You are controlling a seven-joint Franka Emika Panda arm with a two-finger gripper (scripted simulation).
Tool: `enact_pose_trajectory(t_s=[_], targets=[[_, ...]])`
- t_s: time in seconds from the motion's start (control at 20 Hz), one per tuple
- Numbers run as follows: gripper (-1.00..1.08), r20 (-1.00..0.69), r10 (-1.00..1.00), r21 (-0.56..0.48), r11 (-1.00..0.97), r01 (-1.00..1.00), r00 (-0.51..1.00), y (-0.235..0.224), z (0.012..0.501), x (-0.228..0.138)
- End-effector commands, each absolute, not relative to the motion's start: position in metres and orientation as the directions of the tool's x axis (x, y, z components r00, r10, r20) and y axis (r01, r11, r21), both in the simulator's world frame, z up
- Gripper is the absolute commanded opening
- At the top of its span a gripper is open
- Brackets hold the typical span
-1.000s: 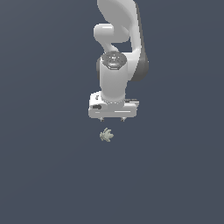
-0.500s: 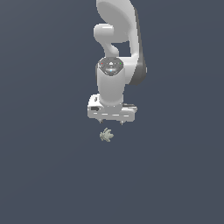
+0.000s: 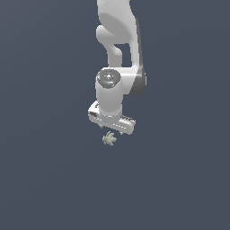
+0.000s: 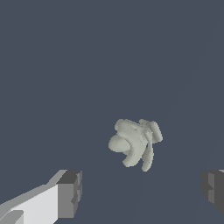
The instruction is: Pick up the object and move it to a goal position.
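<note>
— Since a second ago we see the arm [image 3: 117, 54] has swung: the wrist now tilts, and the gripper [image 3: 111, 128] bar slants down toward the exterior view's right, where before it sat level. The object [image 3: 108, 139] lies where it lay.

— Agreed. Going left to right in the exterior view, we have the gripper's higher end, then the object just under the bar's middle, then the lower end. Is it touching the object?

— We can't tell from that view; they look close. In the wrist view the object [image 4: 134, 142] lies on the plain dark floor [image 4: 65, 65], pale grey-green with stubby lobes, between the two fingertips [image 4: 70, 193] and ahead of them, touching neither.

— So the fingers stand wide apart, with nothing held?

— Yes. We see one dark pad at each side of the wrist view, a broad gap between them, and the object free in that gap's line.
</note>
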State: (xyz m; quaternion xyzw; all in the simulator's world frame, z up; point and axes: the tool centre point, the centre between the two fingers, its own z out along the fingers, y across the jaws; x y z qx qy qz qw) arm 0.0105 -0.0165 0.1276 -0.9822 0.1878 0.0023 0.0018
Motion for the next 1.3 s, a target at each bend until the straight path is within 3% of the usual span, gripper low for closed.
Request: enact_pose_trajectory(t_s=[0.0, 0.55, 1.25], targets=[[1.0, -0.005, -0.443, -0.003, -0.897, -0.443, 0.897, -0.021, 0.119, 0.012], [1.0, -0.002, -0.644, -0.001, -0.765, -0.644, 0.765, -0.034, 0.095, 0.016], [1.0, 0.0, -0.68, 0.0, -0.733, -0.68, 0.733, -0.037, 0.081, 0.017]])
